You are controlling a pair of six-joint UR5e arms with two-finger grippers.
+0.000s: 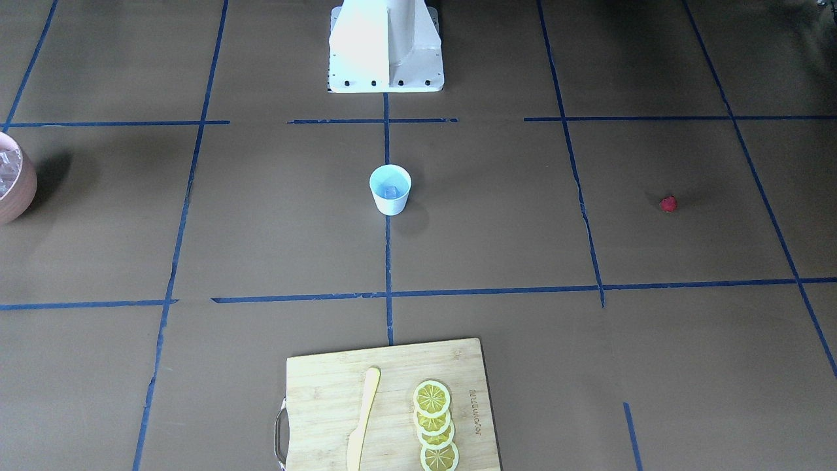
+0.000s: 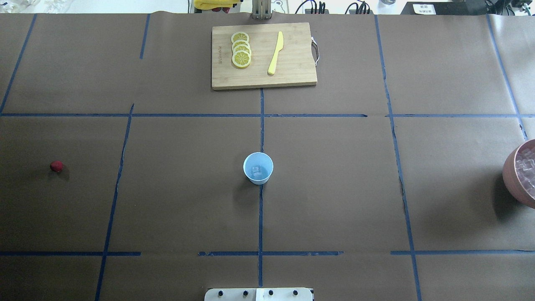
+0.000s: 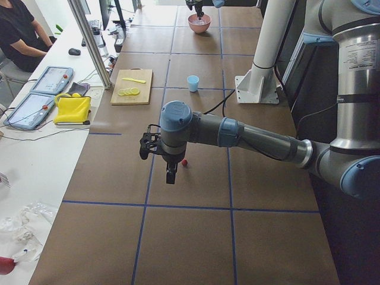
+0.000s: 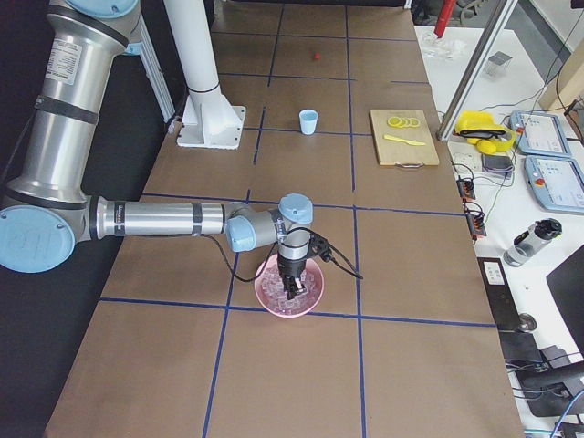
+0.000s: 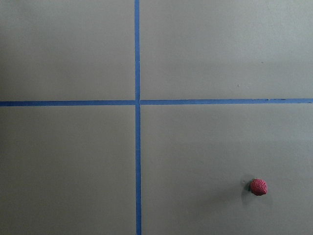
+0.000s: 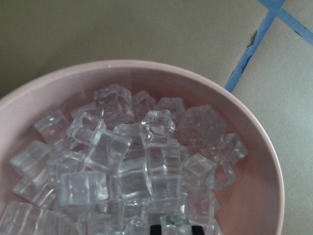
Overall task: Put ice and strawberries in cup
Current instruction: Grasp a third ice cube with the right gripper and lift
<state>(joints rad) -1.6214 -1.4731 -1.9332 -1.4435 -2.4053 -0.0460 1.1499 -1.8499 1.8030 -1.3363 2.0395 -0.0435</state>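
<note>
The white cup [image 2: 258, 168] with a pale blue inside stands at the table's middle with one ice cube [image 2: 256, 170] in it. The red strawberry [image 2: 56, 166] lies alone on the table on my left; it also shows in the left wrist view [image 5: 258, 186]. My left gripper [image 3: 171, 176] hangs above the table close beside the strawberry [image 3: 184, 162]; I cannot tell if it is open or shut. My right gripper [image 4: 290, 290] is down in the pink bowl [image 4: 265, 294] of ice [image 6: 146, 161]. Its dark fingertips [image 6: 156, 228] stand close together around a cube.
A wooden cutting board [image 2: 263, 79] with lemon slices [image 2: 241, 50] and a yellow knife [image 2: 276, 52] lies at the far edge. The robot's white base [image 1: 386, 52] is behind the cup. An operator [image 3: 21, 32] sits beyond the table.
</note>
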